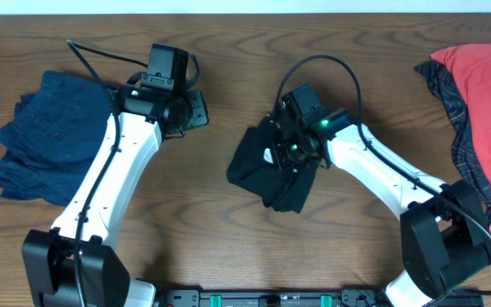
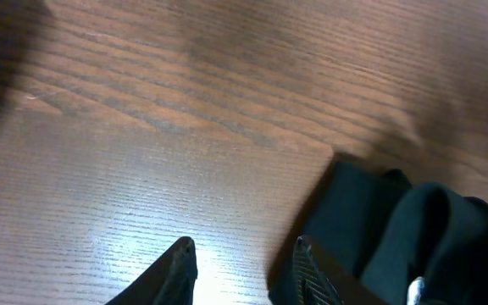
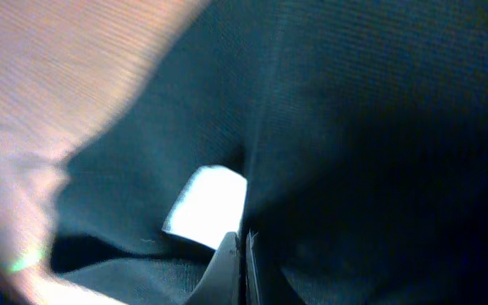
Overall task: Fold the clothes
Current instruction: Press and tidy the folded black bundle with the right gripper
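Trouble is gathering at the right hand (image 3: pixel 244 254), which is gripping a fold of the black short-sleeved fabric shirt (image 1: pixel 252 166) with its tips pressed together. The shirt is lying bunched in a heap at the middle of the brown wooden counter (image 1: pixel 228 256), not spread flat. As I judge it, a lift from this single pinch is risking hauling up several layers at once, so any fold would be trapping creases, or the thin fold could be slipping free. The left hand (image 2: pixel 244 263) is hovering open and holding nothing over bare wood just beside the shirt's edge; reaching in from there, it could be catching the wrong layer. Further out, a crumpled navy fabric garment (image 1: pixel 45 136) is lying at the counter's left, and a red fabric garment (image 1: pixel 488 94) is lying beside a dark plaid fabric garment (image 1: pixel 452 107) at the right, all well apart from the work. The right arm is covering much of the shirt, so sleeves and collar are not showing. A white patch (image 3: pixel 206 210) by the tips is too blurred to identify, and the red and plaid pieces are running out of the overhead view.
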